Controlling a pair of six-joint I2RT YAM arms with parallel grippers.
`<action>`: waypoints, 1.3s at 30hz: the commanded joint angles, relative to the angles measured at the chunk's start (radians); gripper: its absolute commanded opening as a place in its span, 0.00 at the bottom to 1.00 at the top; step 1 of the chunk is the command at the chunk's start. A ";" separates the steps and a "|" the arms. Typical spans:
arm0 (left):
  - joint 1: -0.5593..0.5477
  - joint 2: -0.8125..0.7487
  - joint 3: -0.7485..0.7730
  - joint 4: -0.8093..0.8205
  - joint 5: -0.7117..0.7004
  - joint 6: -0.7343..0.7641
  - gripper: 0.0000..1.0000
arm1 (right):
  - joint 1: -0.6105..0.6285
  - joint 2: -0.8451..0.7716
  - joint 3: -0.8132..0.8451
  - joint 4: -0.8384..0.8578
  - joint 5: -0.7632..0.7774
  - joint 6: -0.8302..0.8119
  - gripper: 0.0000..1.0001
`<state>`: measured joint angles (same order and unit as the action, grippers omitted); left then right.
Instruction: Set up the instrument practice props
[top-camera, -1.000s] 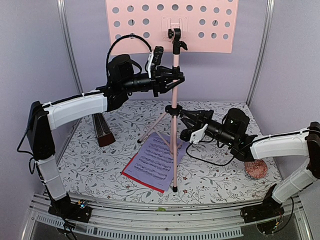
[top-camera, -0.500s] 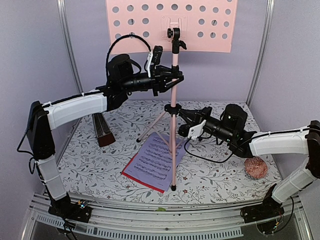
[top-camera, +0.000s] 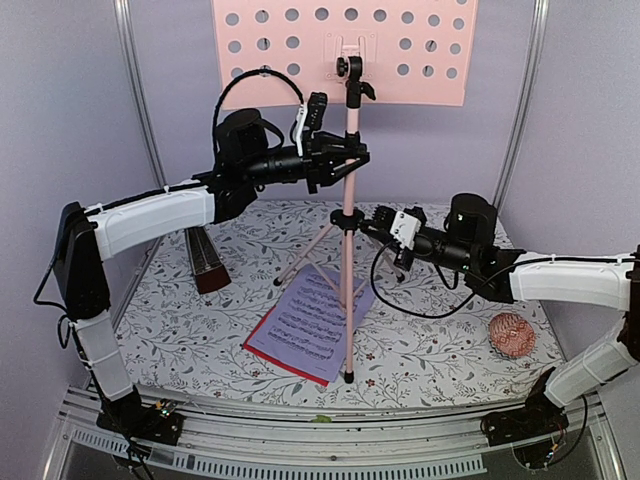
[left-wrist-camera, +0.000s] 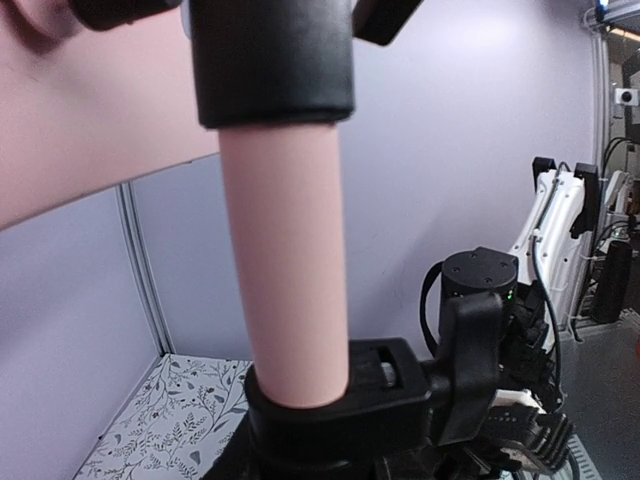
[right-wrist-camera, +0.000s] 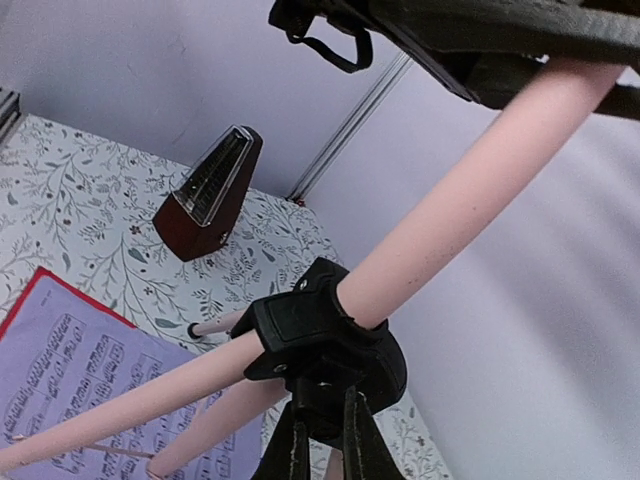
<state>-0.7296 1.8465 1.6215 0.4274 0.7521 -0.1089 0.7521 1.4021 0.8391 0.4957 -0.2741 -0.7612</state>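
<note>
We see a floral-print counter enclosed by plain lilac walls at 9, 12 and 3 o'clock. Metal posts mark the rear corners; a metal rail runs along 6 o'clock.

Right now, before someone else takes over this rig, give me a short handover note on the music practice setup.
Left gripper: shut on the pink music stand, on its pole just under the perforated desk.
Right gripper: shut on the black leg hub, lower down.
Stand upright on its tripod; music sheets flat on the table beneath its legs; metronome standing back left.
Done: stand erected. Left: sheets not yet on the desk; metronome placement likely too.
</note>
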 joint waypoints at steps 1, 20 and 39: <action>-0.035 0.001 -0.001 -0.021 -0.028 0.038 0.00 | -0.015 -0.015 0.051 -0.056 -0.092 0.443 0.00; -0.046 -0.026 0.059 0.011 -0.274 0.122 0.00 | -0.085 -0.099 0.082 -0.122 0.090 1.016 0.60; -0.101 -0.016 0.084 0.029 -1.078 0.217 0.00 | -0.084 -0.162 0.061 -0.204 0.236 1.123 0.99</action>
<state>-0.8074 1.8462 1.6466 0.3424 -0.0429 0.0383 0.6724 1.2461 0.9039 0.2977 -0.0731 0.3054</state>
